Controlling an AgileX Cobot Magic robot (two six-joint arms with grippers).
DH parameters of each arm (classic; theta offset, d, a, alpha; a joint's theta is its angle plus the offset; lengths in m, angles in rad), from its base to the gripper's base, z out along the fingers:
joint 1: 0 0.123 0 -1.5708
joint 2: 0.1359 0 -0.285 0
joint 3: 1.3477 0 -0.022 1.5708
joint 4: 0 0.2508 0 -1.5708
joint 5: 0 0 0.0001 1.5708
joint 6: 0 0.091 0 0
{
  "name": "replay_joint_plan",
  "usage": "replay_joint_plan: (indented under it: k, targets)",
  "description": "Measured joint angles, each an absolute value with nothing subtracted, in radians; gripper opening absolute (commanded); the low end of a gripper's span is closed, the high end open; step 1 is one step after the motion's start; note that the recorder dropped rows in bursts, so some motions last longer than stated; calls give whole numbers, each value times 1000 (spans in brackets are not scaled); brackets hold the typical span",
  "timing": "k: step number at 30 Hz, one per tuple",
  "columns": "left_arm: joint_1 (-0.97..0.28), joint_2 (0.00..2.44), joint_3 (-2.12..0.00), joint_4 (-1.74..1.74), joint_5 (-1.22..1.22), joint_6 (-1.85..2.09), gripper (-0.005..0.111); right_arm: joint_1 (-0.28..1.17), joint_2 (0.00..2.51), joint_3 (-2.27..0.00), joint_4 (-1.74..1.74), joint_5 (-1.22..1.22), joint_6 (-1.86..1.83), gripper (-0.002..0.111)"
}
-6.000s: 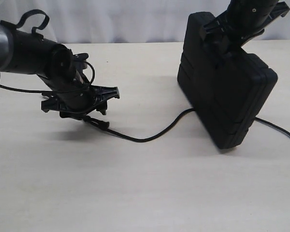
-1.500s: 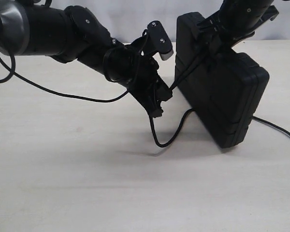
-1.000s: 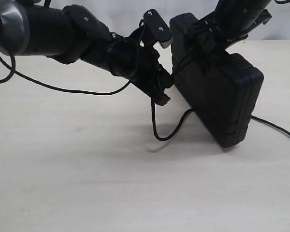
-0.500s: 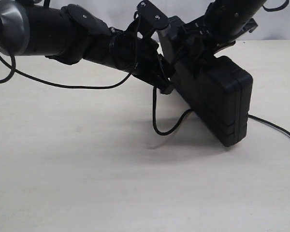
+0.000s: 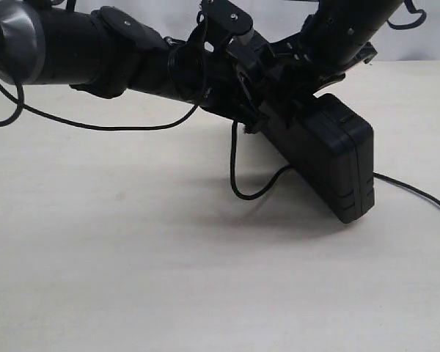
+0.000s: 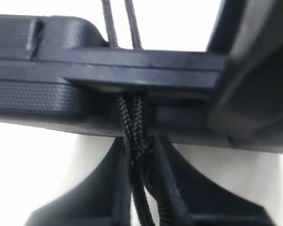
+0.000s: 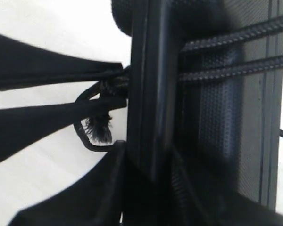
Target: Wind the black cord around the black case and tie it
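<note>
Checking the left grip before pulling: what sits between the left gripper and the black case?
In the left wrist view, two strands of the black cord run from the left gripper to the black case.

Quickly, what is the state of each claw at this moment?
Left claw: closed, pinching the thin matte black braided cord.
Right claw: closed, clamping the handle of the flat rectangular black plastic case.
</note>
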State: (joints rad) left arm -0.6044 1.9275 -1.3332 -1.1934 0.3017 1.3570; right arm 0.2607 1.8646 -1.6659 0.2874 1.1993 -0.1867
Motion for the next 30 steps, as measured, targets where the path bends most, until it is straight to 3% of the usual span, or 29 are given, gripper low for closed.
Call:
replay_joint_plan:
  k: [8, 11, 15, 23, 26, 30]
  targets:
    - [-604, 1936, -1333, -1212, 307, 1359, 1, 261, 1872, -1662, 339, 1207, -230, 4]
    - [-604, 1955, -1333, -1212, 310, 1359, 12, 261, 1877, -1658, 349, 1209, -242, 4]
    - [-604, 1966, -1339, -1212, 297, 1361, 38, 261, 1877, -1654, 349, 1209, -244, 4]
    - [-604, 1976, -1339, -1210, 248, 1361, 41, 261, 1877, -1654, 353, 1208, -255, 4]
    - [-604, 1976, -1339, -1210, 248, 1361, 56, 261, 1877, -1654, 353, 1208, -255, 4]
    - [-604, 1974, -1339, -1112, 295, 1352, 61, 261, 1879, -1654, 355, 1210, -263, 4]
